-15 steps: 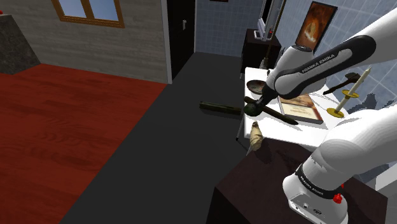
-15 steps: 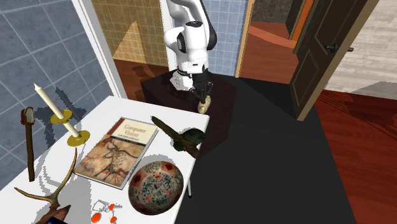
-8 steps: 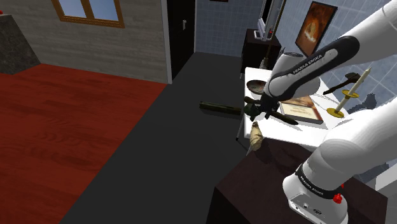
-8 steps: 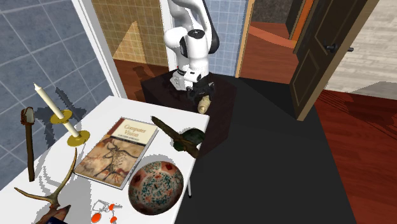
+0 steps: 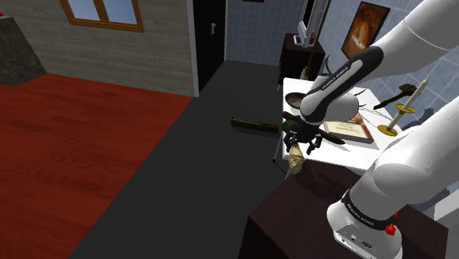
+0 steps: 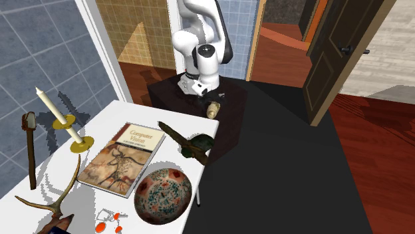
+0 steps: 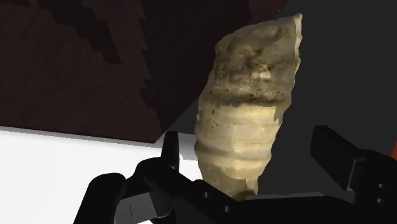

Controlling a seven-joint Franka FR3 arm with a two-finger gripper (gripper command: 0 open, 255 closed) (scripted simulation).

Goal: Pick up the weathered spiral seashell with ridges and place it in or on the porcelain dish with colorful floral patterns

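The weathered, ridged spiral seashell (image 7: 248, 114) is pale beige and lies at the white table's corner, jutting out over its edge. In the wrist view it sits between my two black fingers (image 7: 170, 151), which stand apart and do not touch it. My gripper (image 7: 249, 141) is open and points down just over the shell (image 5: 296, 158), as the shoulder view shows with the gripper (image 5: 300, 138). The shell (image 6: 213, 108) lies just below the hand in the second exterior view. The floral dish (image 6: 163, 194) sits at the table's near corner there; in the shoulder view the dish (image 5: 296, 98) is beyond the gripper.
On the white table (image 6: 110, 123) lie a book (image 6: 126, 159), a candle in a yellow holder (image 6: 66, 123), an axe (image 6: 30, 149), antlers (image 6: 50, 203) and a dark green long-handled thing (image 6: 189, 143). Dark floor (image 5: 206, 169) lies beside the table; a door (image 6: 332, 53) stands open.
The fingers are still open. The hand has come down toward the shell. The shell has not moved.
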